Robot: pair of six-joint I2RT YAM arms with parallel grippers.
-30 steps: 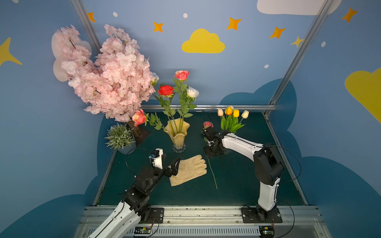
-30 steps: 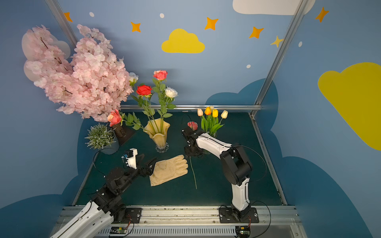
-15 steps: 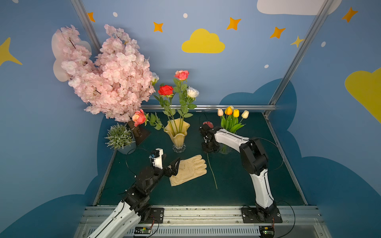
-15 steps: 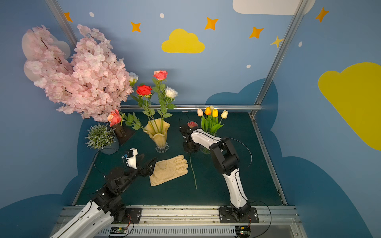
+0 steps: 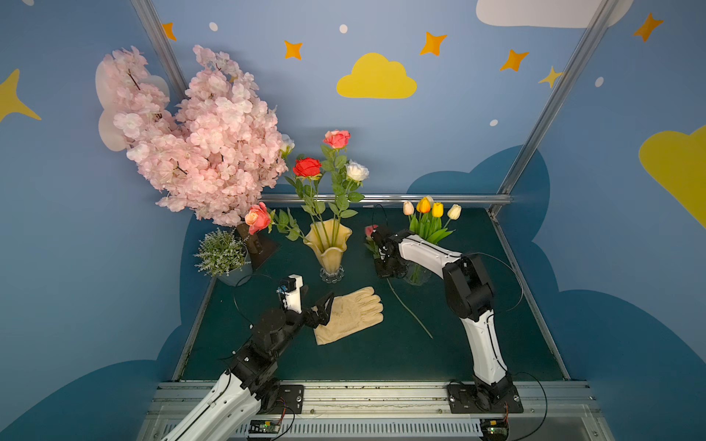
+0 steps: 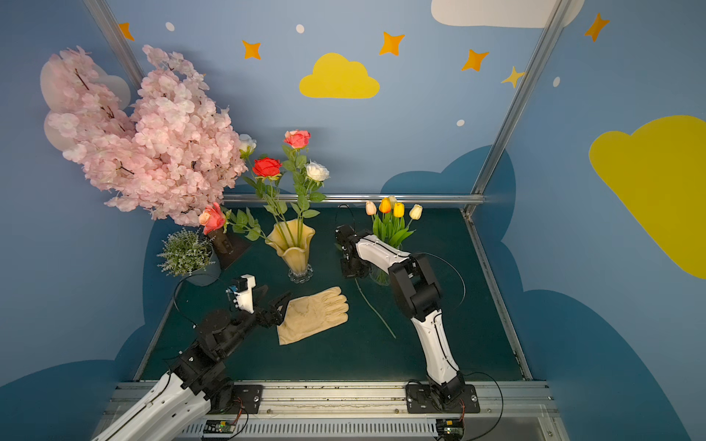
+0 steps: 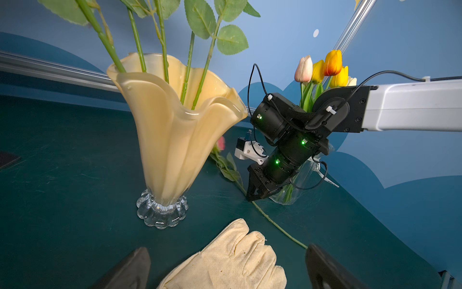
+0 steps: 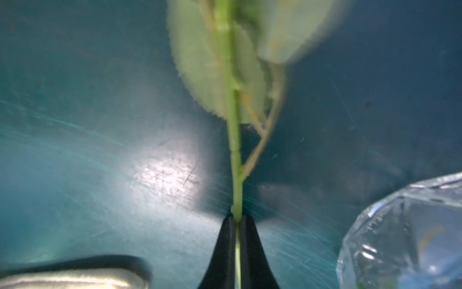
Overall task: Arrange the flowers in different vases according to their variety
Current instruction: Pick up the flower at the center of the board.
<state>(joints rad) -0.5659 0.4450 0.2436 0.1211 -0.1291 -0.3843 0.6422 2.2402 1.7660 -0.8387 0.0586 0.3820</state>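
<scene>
Right wrist view: my right gripper [image 8: 237, 221] is clamped on the stem of the loose rose [image 8: 235, 140], lying on the mat [image 8: 100, 125] beside the clear vase [image 8: 405, 225]; my left gripper [image 7: 227, 265] stands spread apart above the glove [image 7: 240, 245].

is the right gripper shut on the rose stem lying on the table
Yes, the right gripper has both fingertips pinched against the green rose stem.

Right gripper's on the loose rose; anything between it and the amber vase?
Nothing visible: bare table separates the loose rose from the amber vase. The glove lies in front, off that line.
</scene>
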